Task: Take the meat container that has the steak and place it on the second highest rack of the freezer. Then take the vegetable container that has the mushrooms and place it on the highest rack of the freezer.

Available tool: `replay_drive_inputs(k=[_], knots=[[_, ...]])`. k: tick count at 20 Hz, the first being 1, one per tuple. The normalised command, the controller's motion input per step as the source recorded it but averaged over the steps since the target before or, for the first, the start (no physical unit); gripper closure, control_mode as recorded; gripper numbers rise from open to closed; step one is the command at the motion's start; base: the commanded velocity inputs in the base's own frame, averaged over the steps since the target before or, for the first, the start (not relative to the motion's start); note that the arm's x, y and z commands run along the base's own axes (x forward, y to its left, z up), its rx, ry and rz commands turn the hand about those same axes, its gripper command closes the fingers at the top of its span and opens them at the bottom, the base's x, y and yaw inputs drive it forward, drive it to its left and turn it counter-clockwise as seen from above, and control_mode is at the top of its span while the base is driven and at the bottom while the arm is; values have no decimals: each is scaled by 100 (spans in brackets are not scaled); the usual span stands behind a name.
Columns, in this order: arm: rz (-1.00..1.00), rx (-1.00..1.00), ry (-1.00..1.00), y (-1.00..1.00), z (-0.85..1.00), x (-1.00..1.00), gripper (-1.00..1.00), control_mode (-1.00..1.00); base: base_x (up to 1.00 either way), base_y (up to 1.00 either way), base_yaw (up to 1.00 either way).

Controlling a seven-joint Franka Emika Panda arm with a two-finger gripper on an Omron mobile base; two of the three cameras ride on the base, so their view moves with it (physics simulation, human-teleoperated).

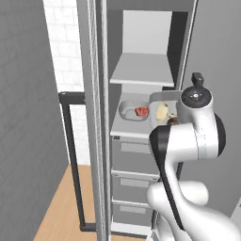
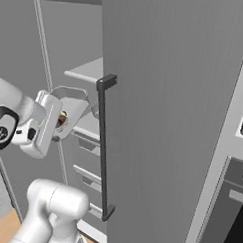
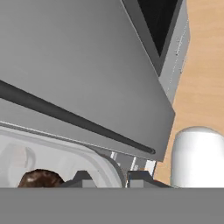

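The freezer (image 1: 141, 28) stands open. A grey meat dish (image 1: 128, 112) with the red steak (image 1: 141, 111) rests on the second highest rack (image 1: 123, 130). Just right of it, below the highest rack (image 1: 141, 70), the vegetable tray (image 1: 162, 97) hangs in the opening. It carries pale and dark brown mushrooms (image 1: 162, 111). My gripper (image 3: 111, 177) is shut on the tray's rim (image 3: 103, 162), with a brown mushroom (image 3: 39, 179) close by. In the right base view the tray (image 2: 74, 99) sits tilted in front of my hand.
The freezer's open door with a dark bar handle (image 1: 70, 150) stands on the left. Three grey drawers (image 1: 134, 155) fill the lower half. A big grey door with a dark handle (image 2: 103, 142) juts out close on the right. The black oven window (image 3: 159, 22) lies beyond.
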Motion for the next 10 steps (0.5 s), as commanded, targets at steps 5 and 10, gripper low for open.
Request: replay_drive_inputs(k=[5,10], knots=[[0,5,-19,1,51,29,100,-100,0,0,0],[-3,3,-4,2,52,52,100,-100,0,0,0]])
